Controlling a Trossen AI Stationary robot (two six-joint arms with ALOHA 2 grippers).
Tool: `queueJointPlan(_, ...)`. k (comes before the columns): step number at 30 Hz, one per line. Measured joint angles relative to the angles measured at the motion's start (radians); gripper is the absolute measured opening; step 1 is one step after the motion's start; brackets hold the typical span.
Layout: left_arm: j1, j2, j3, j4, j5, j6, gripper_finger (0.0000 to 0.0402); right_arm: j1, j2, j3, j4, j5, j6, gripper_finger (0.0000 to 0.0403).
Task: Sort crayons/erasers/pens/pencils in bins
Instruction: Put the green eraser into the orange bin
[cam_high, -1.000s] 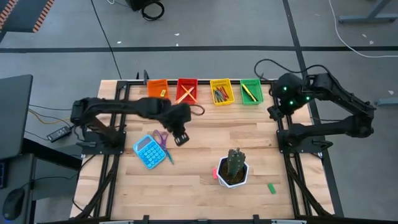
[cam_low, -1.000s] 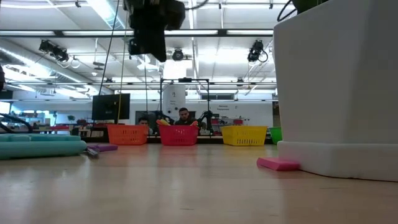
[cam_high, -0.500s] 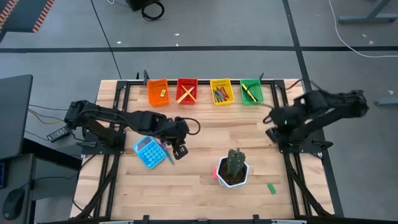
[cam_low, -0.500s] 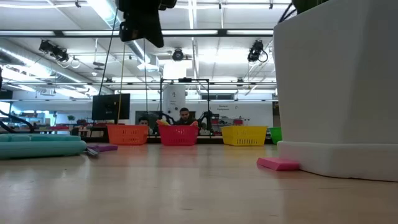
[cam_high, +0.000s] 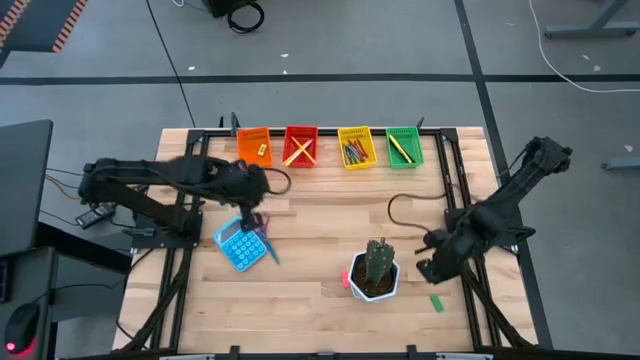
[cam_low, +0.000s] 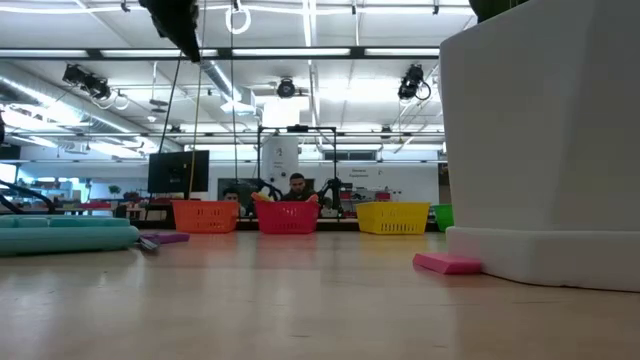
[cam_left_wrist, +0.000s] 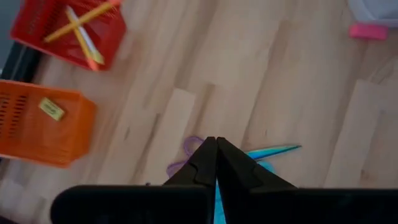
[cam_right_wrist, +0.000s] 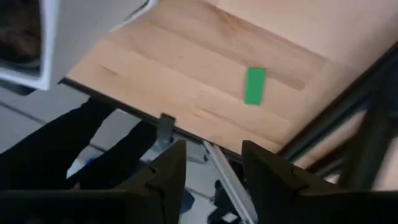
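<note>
My left gripper is shut and empty, above the purple-handled scissors and the blue calculator. My right gripper is open and empty, beside the white cactus pot and above the table's near right part. A green eraser lies flat on the wood ahead of its fingers. A pink eraser lies against the pot's foot. The orange, red, yellow and green bins stand in a row at the far edge. They hold a yellow-green eraser, pencils, crayons and pens.
The cactus pot stands near the table's near middle and blocks the low view's right side. The calculator and scissors lie left of centre. The metal frame rail runs along the table's right edge, below my right gripper.
My left gripper has gone toward the table's left edge, from the middle to above the scissors. My right arm has swung from the far right corner toward the near edge and come down beside the cactus pot, close to the green eraser.
</note>
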Motion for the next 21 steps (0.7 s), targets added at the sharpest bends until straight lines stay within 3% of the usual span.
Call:
queueJointPlan(9, 0.087, -0.174, 0.000, 0.027, 0.002, 0.022, 0.0019, 0.124, 0.246, -0.036, 0.065, -0.037, 0.098, 0.0182)
queueJointPlan(15, 0.086, -0.206, 0.000, 0.081, 0.080, 0.004, 0.0011, 0.131, 0.339, -0.036, 0.100, -0.028, 0.085, 0.0175)
queueJointPlan(21, 0.081, -0.212, 0.000, 0.088, 0.079, -0.108, 0.0012, 0.147, 0.389, -0.066, 0.159, 0.005, 0.020, 0.0175)
